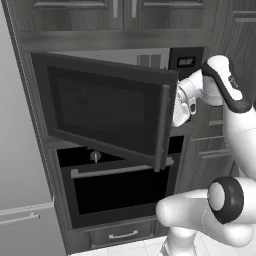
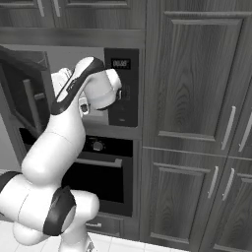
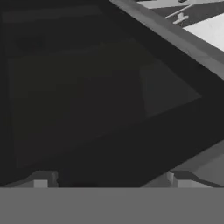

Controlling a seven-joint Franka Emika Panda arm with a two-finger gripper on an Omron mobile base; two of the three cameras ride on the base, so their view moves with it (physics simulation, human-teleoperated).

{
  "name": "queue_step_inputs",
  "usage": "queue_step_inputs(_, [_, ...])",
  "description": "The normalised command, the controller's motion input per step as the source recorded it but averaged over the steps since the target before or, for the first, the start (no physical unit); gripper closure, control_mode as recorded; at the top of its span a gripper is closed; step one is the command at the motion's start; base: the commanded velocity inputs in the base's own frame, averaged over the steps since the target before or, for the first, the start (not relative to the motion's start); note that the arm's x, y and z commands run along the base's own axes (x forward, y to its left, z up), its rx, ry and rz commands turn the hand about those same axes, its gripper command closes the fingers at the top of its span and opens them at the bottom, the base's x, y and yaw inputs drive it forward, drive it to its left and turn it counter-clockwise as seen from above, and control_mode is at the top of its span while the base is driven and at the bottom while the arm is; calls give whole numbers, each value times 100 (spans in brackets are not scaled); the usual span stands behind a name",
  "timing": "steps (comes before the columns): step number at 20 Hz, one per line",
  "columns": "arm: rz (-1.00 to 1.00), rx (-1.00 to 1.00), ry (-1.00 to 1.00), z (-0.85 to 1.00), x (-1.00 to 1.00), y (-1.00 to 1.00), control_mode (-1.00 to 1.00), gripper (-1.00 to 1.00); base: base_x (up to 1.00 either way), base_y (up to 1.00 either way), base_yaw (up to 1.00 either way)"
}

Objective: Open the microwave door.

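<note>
kitchen | built-in microwave [image 1: 185, 62] | oven [image 1: 115, 190] | dark wood cabinets [image 2: 197, 74]

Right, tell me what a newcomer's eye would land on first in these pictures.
First, the microwave door: a big dark glass panel swung well out from the microwave, hinged at its left. Next, the white arm, its gripper open just behind the door's free edge, beside the vertical handle. Below sits the black oven.

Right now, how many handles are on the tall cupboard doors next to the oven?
4, all in the right base view: two on the upper cupboard doors, handle and handle, and two below, handle and handle. More may be out of frame.
</note>
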Motion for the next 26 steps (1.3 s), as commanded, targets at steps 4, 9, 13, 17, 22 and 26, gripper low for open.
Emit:
queue_step_inputs(4, [32, -1, 0, 19, -93, 59, -100, -100, 0, 0, 0])
queue_step_inputs(9, [19, -4, 1, 5, -59, 100, -100, -100, 0, 0, 0])
queue_step_inputs(13, [7, 0, 0, 0, -44, 100, -100, -100, 0, 0, 0])
queue_step_inputs(17, [0, -2, 0, 0, -4, 100, -100, -100, 0, 0, 0])
queue_step_inputs(22, [-2, -4, -1, 0, 0, 100, -100, -100, 0, 0, 0])
queue_step_inputs(26, [-5, -12, -7, -13, 9, 100, -100, -100, 0, 0, 0])
